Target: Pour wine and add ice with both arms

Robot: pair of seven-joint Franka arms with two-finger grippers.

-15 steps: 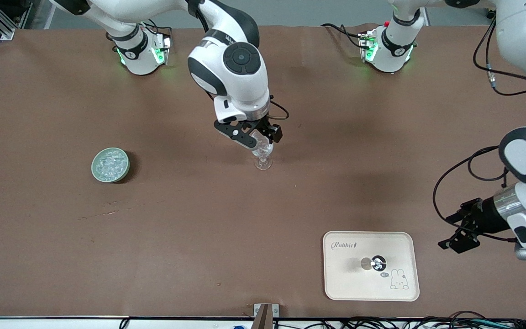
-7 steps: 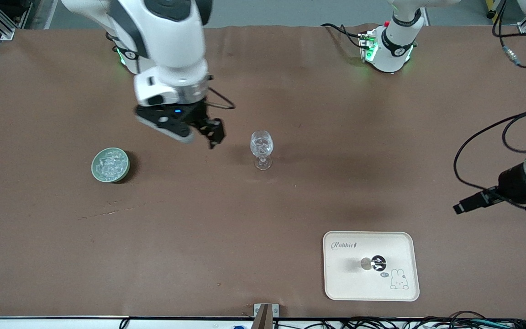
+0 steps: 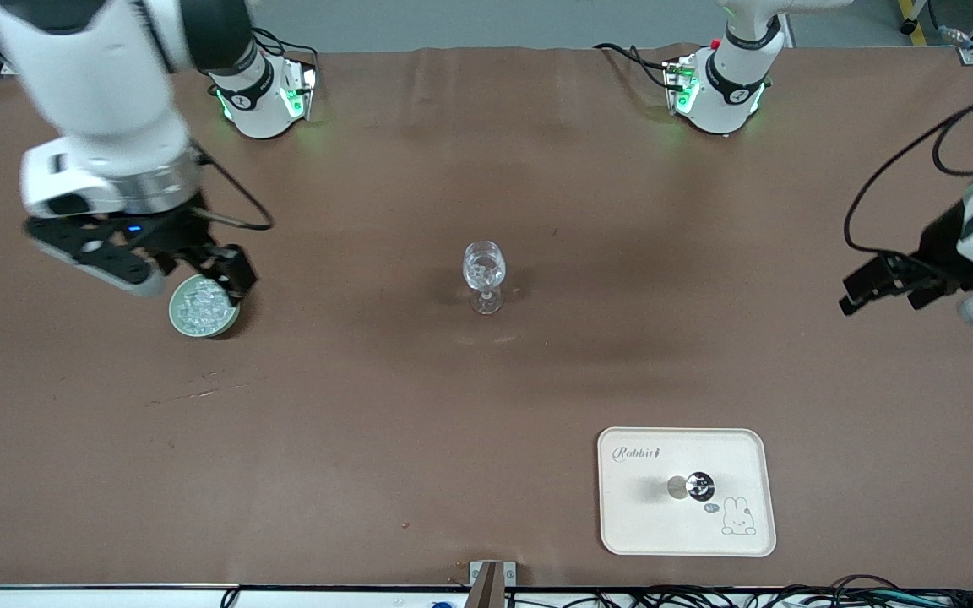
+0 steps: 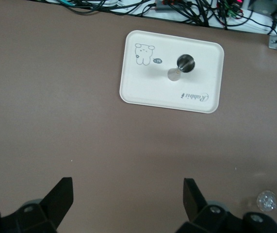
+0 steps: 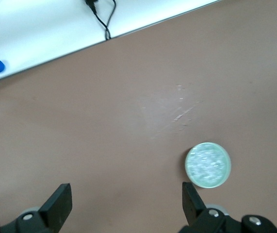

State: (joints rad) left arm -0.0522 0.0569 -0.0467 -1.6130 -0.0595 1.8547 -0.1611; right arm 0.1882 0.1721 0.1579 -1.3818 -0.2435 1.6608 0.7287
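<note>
The clear stemmed glass (image 3: pixel 484 272) stands upright mid-table with glinting bits in its cup. The pale-green bowl (image 3: pixel 199 309) holds several small clear ice cubes (image 3: pixel 201 304) and sits toward the right arm's end. It also shows in the right wrist view (image 5: pixel 207 164). My right gripper (image 3: pixel 220 268) hangs over the bowl's edge, open and empty. My left gripper (image 3: pixel 879 291) is in the air at the left arm's end of the table, open and empty. Its wrist view looks down on bare table and the tray (image 4: pixel 143 87).
A cream tray (image 3: pixel 647 515) with a rabbit drawing lies near the front edge. On it are a small dark shiny round thing (image 3: pixel 699 485) and a grey disc (image 3: pixel 676 486). Cables run along the front edge. Both arm bases stand at the back.
My right gripper left the glass and swept to the bowl, open. My left gripper moved from beside the tray farther up the table's end.
</note>
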